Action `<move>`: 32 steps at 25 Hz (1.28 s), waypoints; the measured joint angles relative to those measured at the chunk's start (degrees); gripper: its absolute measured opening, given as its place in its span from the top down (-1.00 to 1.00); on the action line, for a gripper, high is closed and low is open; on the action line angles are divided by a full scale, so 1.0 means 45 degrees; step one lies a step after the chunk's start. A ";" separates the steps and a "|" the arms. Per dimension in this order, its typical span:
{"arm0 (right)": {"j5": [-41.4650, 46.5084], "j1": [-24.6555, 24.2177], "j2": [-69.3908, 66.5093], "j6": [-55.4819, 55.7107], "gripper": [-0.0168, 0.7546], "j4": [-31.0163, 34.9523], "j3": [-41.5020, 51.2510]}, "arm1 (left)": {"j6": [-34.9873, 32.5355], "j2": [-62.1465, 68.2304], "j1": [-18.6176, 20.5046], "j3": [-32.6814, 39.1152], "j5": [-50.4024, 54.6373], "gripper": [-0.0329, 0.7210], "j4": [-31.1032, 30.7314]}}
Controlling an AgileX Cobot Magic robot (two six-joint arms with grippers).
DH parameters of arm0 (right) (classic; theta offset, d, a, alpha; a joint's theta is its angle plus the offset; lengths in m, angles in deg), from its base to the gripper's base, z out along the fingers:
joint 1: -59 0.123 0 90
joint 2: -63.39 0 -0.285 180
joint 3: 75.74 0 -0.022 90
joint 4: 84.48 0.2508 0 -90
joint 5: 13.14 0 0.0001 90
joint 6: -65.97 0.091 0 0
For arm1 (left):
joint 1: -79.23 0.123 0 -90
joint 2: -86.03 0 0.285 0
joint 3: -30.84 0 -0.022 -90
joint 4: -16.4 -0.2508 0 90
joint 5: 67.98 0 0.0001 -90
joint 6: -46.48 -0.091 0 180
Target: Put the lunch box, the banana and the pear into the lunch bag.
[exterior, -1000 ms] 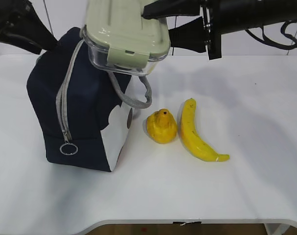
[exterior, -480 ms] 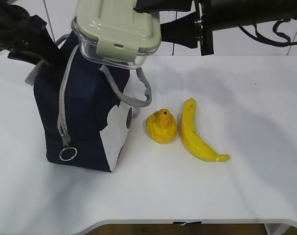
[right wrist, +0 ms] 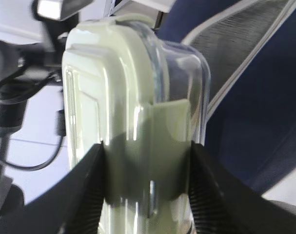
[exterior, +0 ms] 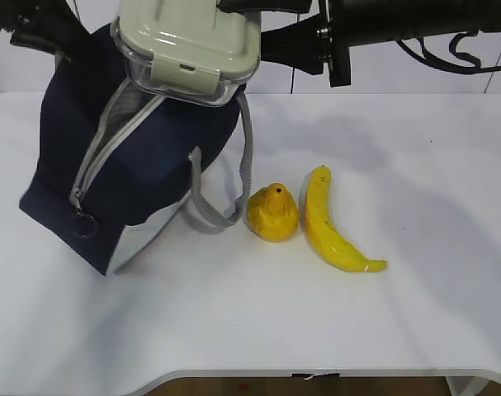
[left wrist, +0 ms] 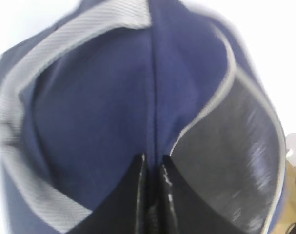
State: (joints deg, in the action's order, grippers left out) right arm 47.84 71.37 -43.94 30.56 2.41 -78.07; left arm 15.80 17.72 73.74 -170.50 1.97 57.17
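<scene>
Now, front to back:
Table (exterior: 250, 330): white, and everything but the lunch box sits on it.
Banana (exterior: 333, 227): lies on the table at the right, curved, with one tip toward the front.
Pear (exterior: 272, 213): sits just beside the banana on its left, stub up. It is near a grey rope handle (exterior: 209, 216) of the bag.
Lunch bag (exterior: 118, 157): stands at the left, leaning over, with one bottom corner up off the table. Its zipper (exterior: 97, 153) is undone and the grey inside shows. The ring pull (exterior: 83, 223) hangs low on the side.
Left gripper (left wrist: 152, 195): its two black jaws are pinched tight on the blue cloth at the top of the bag.
Lunch box (exterior: 188, 45): held up in the air, tipped, right over the bag's open top.
Right gripper (right wrist: 148, 195): its jaws squeeze the lunch box from both sides, at the lid clip.
</scene>
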 joint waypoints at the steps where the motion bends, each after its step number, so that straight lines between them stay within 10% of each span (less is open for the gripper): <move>1: -0.0147 0.0000 -0.0024 -0.0070 -0.02 -0.0028 0.0000 | 0.0033 0.0000 0.0000 -0.0275 0.0031 0.88 0.0062; 32: -0.0958 0.1245 -0.6509 0.0048 -0.02 -0.0369 -0.5258 | 0.0325 0.0682 -0.0995 -0.1245 0.0103 0.89 -0.0017</move>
State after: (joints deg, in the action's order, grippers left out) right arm 43.54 76.97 -73.23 30.78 0.75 -101.73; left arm 17.26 20.79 69.27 -176.11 2.43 57.10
